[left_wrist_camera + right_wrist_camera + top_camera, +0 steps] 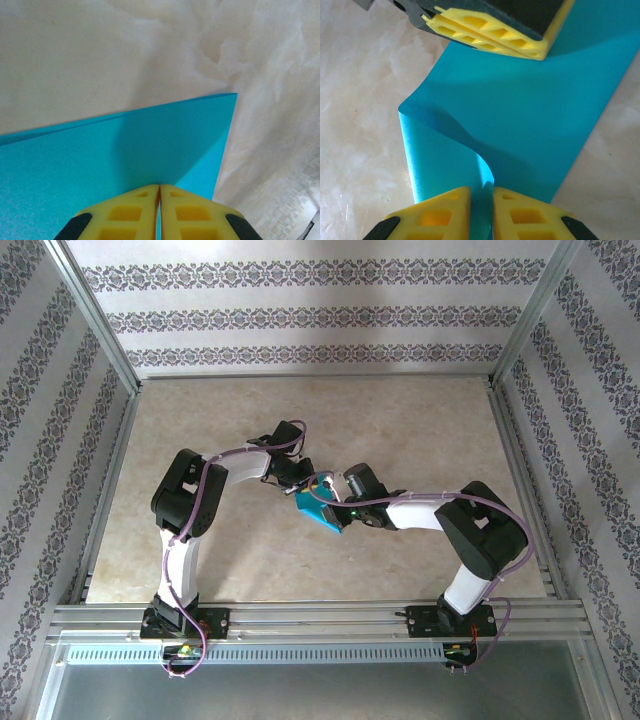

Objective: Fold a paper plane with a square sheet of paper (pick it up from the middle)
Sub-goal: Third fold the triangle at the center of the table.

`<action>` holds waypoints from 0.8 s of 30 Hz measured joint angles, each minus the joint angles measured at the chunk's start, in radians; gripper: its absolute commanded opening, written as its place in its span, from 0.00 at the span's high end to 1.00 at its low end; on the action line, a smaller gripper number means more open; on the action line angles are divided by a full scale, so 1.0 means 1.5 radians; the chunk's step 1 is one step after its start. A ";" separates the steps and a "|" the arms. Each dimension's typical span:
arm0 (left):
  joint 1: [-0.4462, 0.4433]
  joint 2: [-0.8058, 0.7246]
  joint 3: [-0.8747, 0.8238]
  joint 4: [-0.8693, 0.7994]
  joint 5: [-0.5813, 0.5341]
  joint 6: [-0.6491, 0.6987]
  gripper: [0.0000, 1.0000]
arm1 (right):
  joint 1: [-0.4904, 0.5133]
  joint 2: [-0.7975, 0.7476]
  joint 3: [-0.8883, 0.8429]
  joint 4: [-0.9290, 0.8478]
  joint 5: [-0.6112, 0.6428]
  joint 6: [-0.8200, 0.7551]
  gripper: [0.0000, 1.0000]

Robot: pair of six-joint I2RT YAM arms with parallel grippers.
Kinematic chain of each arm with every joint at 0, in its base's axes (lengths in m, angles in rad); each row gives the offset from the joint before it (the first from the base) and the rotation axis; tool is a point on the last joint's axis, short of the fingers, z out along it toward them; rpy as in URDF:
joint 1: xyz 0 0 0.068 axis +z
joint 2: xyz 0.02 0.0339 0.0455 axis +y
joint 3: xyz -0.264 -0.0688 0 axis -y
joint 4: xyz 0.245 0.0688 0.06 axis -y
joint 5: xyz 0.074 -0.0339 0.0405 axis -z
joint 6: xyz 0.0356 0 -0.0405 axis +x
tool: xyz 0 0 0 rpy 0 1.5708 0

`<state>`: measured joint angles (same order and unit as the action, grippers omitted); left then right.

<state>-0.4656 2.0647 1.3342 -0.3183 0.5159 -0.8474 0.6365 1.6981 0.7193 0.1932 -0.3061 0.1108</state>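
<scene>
The square sheet of paper (322, 512) is teal-blue and lies under the two grippers on the middle of the table. My left gripper (159, 187) is shut on top of the sheet (125, 150), its yellow fingertips pressed together. From the right wrist, those left fingers (490, 35) rest on top of the sheet. My right gripper (481, 192) is part open around the near edge, where the sheet (530, 115) curls into a loop between the pads. In the top view the left gripper (303, 485) and right gripper (340, 502) sit close together. A paper plane is out of view.
The tabletop (420, 430) is beige and marble-patterned. Aluminium frame rails (300, 618) run along the near edge and up the sides. Patterned walls (320, 310) close in the back and both sides.
</scene>
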 measured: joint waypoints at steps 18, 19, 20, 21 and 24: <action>0.000 0.001 0.001 0.000 0.002 0.000 0.89 | -0.004 0.008 0.012 -0.024 0.032 0.012 0.80; 0.000 0.001 0.001 0.000 0.002 0.000 0.89 | -0.004 0.008 0.012 -0.025 0.032 0.012 0.80; 0.000 0.001 0.001 0.000 0.002 0.000 0.89 | -0.004 0.008 0.012 -0.025 0.033 0.012 0.80; 0.000 0.001 0.001 0.000 0.002 0.000 0.89 | -0.004 0.008 0.012 -0.026 0.034 0.012 0.80; 0.000 0.001 0.001 0.000 0.002 0.001 0.89 | -0.004 0.008 0.014 -0.028 0.037 0.012 0.80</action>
<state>-0.4656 2.0666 1.3357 -0.3183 0.5194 -0.8467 0.6300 1.7103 0.7399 0.1509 -0.2501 0.1287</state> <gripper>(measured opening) 0.108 0.198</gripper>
